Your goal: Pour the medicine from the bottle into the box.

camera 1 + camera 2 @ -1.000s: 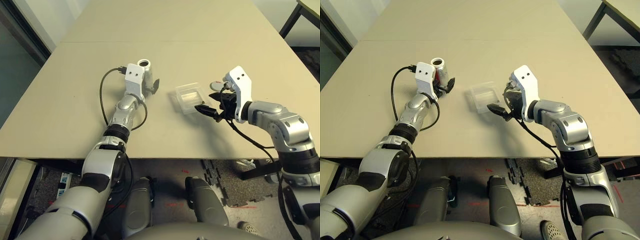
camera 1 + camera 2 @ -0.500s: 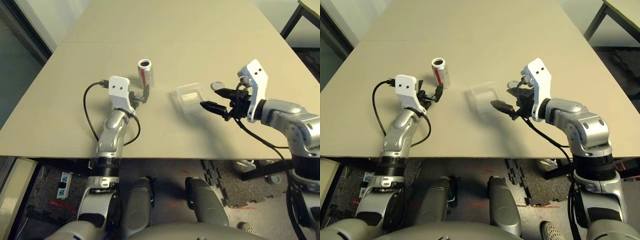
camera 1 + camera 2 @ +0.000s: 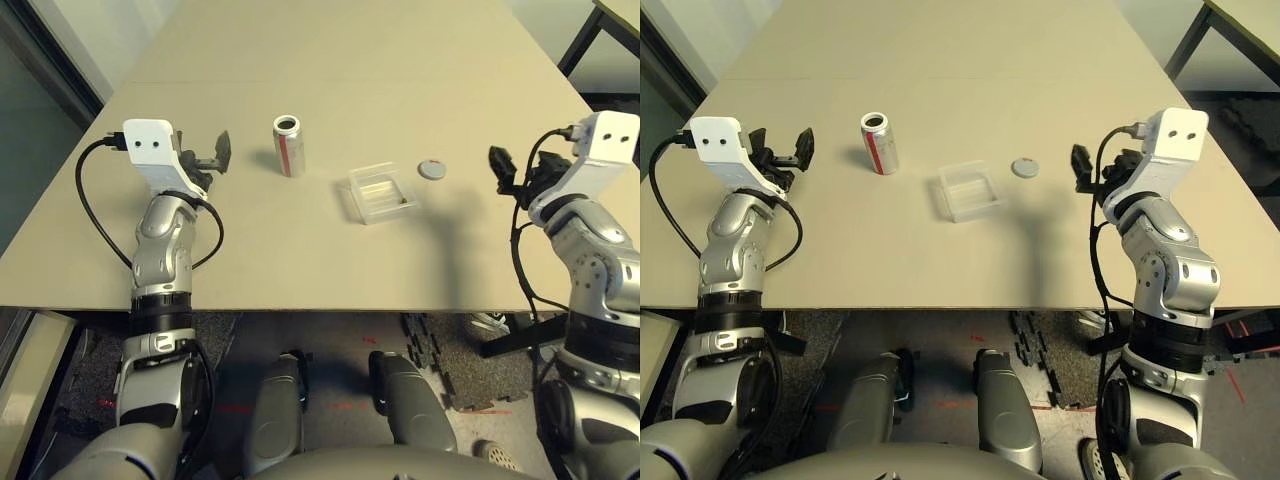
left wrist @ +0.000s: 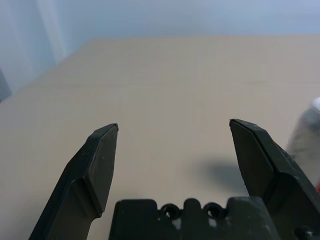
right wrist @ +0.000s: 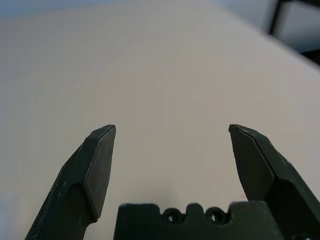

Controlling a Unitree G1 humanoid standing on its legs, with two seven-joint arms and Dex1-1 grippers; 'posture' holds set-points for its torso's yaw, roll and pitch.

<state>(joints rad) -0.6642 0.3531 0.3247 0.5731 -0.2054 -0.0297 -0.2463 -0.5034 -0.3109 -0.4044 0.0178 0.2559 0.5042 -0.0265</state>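
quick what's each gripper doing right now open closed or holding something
Left gripper: open, holding nothing.
Right gripper: open, holding nothing.

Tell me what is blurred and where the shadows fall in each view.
Left wrist view: the fingers are sharp, the bottle at the edge is a blur, with a soft shadow beside it on the table. Right wrist view: the far table goes soft. Left eye view: sharp; a faint shadow lies right of the box, below the cap.
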